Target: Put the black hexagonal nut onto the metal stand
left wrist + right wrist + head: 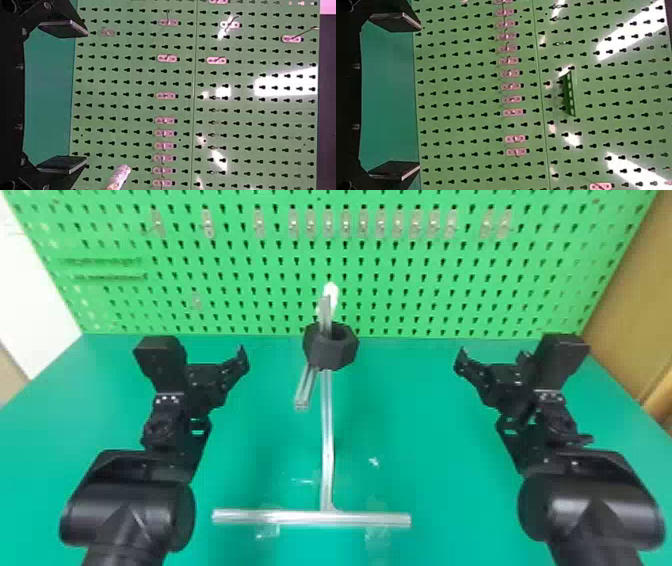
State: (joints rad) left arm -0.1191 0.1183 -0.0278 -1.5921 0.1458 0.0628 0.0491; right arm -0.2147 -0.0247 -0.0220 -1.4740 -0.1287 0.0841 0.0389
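One released, empty left gripper (85, 97) at left. Middle: black hexagonal nut (327, 355) around the upper part of the metal stand (327, 435). Right gripper (419, 96) at right, also released. Risk: an arm bumping the stand could shake the nut off.

You face a green pegboard (410, 297) bearing metal hooks (328, 224) behind the green tabletop (425, 415), a brown panel (637, 305) at right.
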